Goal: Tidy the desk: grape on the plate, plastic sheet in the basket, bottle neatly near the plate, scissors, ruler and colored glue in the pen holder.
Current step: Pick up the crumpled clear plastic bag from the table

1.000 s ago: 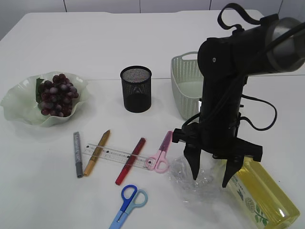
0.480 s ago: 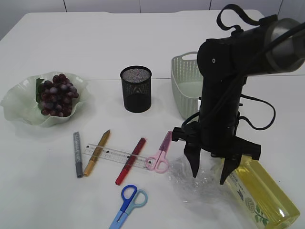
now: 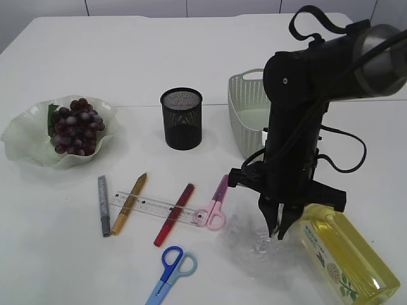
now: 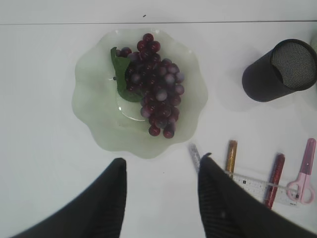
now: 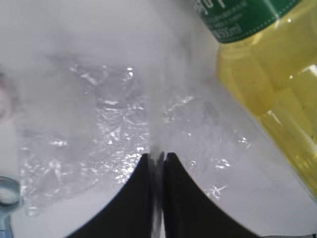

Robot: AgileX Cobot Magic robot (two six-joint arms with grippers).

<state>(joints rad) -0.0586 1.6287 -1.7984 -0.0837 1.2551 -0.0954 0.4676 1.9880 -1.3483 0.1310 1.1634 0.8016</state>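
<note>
Exterior view: right gripper (image 3: 278,230) points down onto the plastic sheet (image 3: 251,238), fingers drawn together w/ a fold of the clear film pinched between the tips. Sheet lies crumpled on the table (image 3: 127,57), just beside the bottle (image 3: 346,257), which lies on its side at front right, yellow liquid inside. Basket (image 3: 249,114) stands behind the arm. Pen holder (image 3: 182,118), black mesh, stands upright at centre. Plate (image 3: 25,140) at left holds the grape (image 3: 75,126). In front: grey glue stick (image 3: 103,205), gold glue stick (image 3: 130,203), ruler (image 3: 152,207), red glue stick (image 3: 173,205), pink scissors (image 3: 214,203); gold and red sticks cross the ruler. Blue scissors (image 3: 170,272) lie nearer the front edge.

Left wrist view: left gripper (image 4: 159,181) hangs above bare table near the plate rim (image 4: 89,124), jaws apart, nothing between them. Grape bunch (image 4: 156,94) rests in the plate. Pen holder (image 4: 277,72) at upper right; ruler (image 4: 257,183) and glue sticks at lower right.

Right wrist view: finger tips (image 5: 148,173) nearly meet, thin film clamped in the slit. Sheet (image 5: 114,134) spreads to both sides. Bottle (image 5: 262,69) at right, green label visible.
</note>
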